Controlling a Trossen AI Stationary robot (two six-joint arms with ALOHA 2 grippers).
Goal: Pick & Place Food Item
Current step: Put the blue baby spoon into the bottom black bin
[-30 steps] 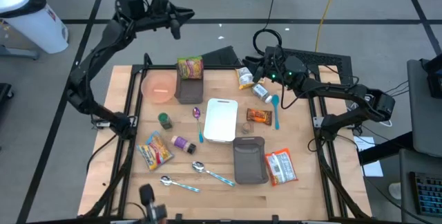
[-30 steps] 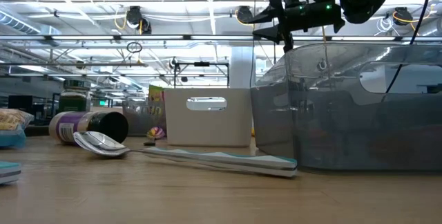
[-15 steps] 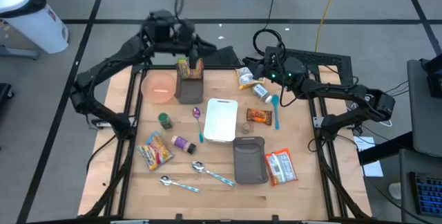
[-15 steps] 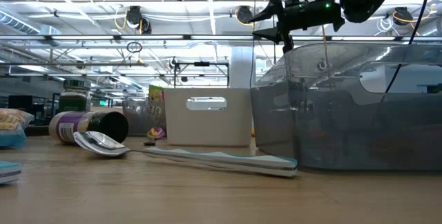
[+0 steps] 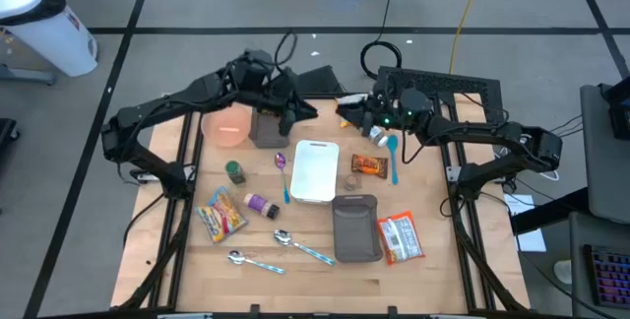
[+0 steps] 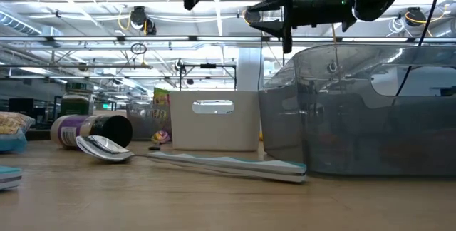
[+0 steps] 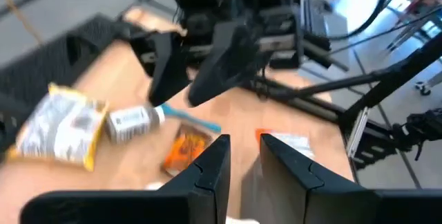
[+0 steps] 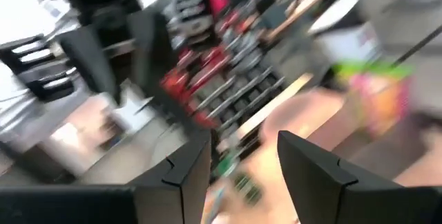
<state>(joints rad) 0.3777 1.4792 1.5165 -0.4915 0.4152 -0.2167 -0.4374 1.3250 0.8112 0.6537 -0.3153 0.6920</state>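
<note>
Left gripper [image 5: 303,112]: raised over the far middle of the light wooden table [image 5: 167,250], just beside the grey square bin [image 5: 264,132] and above the far end of the white rectangular lidded container [image 5: 315,171]. Carries nothing; dark fingers [image 7: 214,175] stand a narrow gap apart, with only tabletop between them.

Right gripper [image 5: 346,114]: also raised, close to the left one and pointing toward it, tips nearly meeting over the far edge. Holds nothing; fingers [image 8: 186,175] stand clearly apart.

From the left wrist, beyond its own two dark fingers: a yellow-and-grey crinkled snack bag [image 7: 62,124] flat on the wood, a small clear bottle with a white label [image 7: 131,122] touching or just beside it, then the blue-handled spoon [image 7: 197,122], an orange candy wrapper [image 7: 185,148] and a red-and-white flat packet [image 7: 286,141].

Food all on the table, none gripped: orange wrapper between the white container and the spoon; red-and-white packet beside the long grey translucent tub [image 5: 356,228] at the near right; a yellow-orange snack bag [image 5: 220,213] at the near left, well apart from both grippers. Possibly another bag standing in the grey bin, though mostly hidden under the left arm. Cannot tell which item is the target.

Pink round bowl [image 5: 226,124] touches the bin's left side.
</note>
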